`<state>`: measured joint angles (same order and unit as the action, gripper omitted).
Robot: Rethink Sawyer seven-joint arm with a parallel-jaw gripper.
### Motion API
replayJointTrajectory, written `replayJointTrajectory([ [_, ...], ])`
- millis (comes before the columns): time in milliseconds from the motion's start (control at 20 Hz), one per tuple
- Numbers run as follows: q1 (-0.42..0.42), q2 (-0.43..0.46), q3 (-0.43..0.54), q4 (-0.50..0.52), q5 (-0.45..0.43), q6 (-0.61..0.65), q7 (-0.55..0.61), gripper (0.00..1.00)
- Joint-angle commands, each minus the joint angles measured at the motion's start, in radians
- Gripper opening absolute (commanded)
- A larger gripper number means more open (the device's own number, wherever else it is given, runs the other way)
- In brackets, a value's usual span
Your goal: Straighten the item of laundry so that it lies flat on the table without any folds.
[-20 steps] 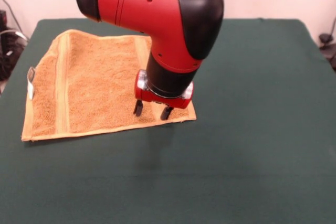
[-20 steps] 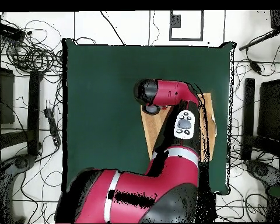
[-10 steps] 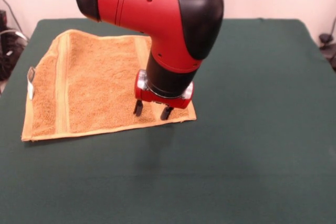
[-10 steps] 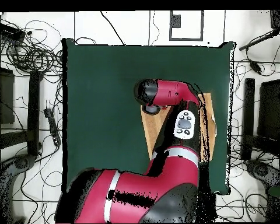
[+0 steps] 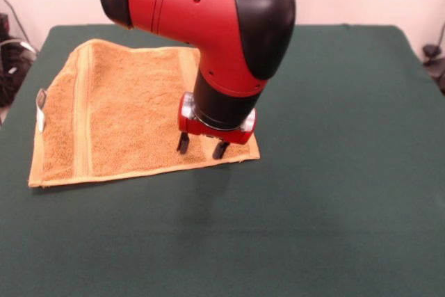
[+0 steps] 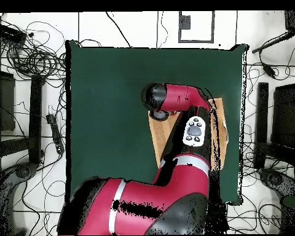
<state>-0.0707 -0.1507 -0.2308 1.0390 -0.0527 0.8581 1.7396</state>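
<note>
Front view. The towel (image 5: 128, 109) lies spread on the table (image 5: 334, 172), occupying the 9 to 10 o'clock sector of the tabletop, close to the left edge. Its surface reads largely flat. One woven border band (image 5: 82, 113) runs down the left portion; a second band shows at the right, partly hidden behind the arm. A small white tag (image 5: 40, 108) projects from the left edge. The corner at 11 o'clock of the towel appears slightly raised or rippled; the near edge lies straight.

The arm (image 5: 208, 19) descends over the towel's corner at 4 o'clock. The gripper (image 5: 201, 147) stands with its two dark fingers (image 5: 183, 142) spread apart, nothing between them, tips at or just above the terry near the near right corner. Contact with the fabric cannot be confirmed.

Overhead view. The arm (image 6: 174, 123) covers most of the towel (image 6: 161, 132); only orange strips show at either side of it, toward 3 o'clock on the table (image 6: 113, 110). The gripper itself is hidden under the wrist.
</note>
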Motion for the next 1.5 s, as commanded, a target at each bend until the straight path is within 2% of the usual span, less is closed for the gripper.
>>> replayJointTrajectory([
  [50,0.064,0.273,0.172,-0.013,0.108,-0.476,0.412,1.00],
  [350,0.098,0.302,0.137,-0.055,0.159,-0.462,0.436,1.00],
  [900,0.128,0.322,0.100,-0.063,0.230,-0.482,0.438,1.00],
  [1500,0.109,0.303,0.121,-0.015,0.255,-0.519,0.371,1.00],
])
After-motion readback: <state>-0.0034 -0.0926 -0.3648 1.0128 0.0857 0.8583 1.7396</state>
